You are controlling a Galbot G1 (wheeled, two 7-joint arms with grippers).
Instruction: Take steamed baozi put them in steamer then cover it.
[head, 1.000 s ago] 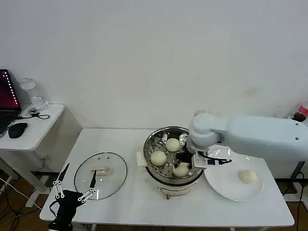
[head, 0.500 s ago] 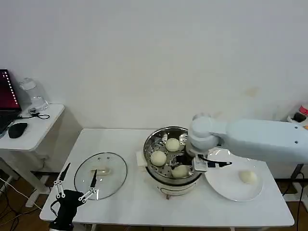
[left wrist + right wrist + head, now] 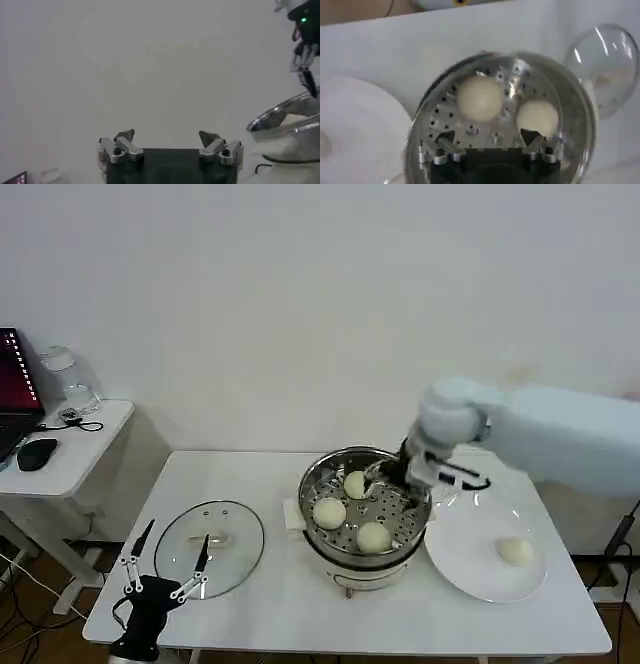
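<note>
From the head camera I see the steamer in the middle of the white table, with three steamed baozi on its perforated tray: one toward the back, one on the left and one at the front. A fourth bun sits alone on the white plate just beside the steamer's right side. My right gripper hangs above the steamer's back right rim, empty. Its wrist camera tells me more: the fingers are spread apart over the tray with nothing between them, and two buns lie on the holes beyond them, one of them in view right at the right fingertip. That view also catches the glass lid lying on the table past the steamer, and the plate's edge on the other side.

My left gripper waits at the table's front left corner, just in front of the glass lid. Its own camera shows its fingers parted and bare, with the steamer's rim off to one side.
</note>
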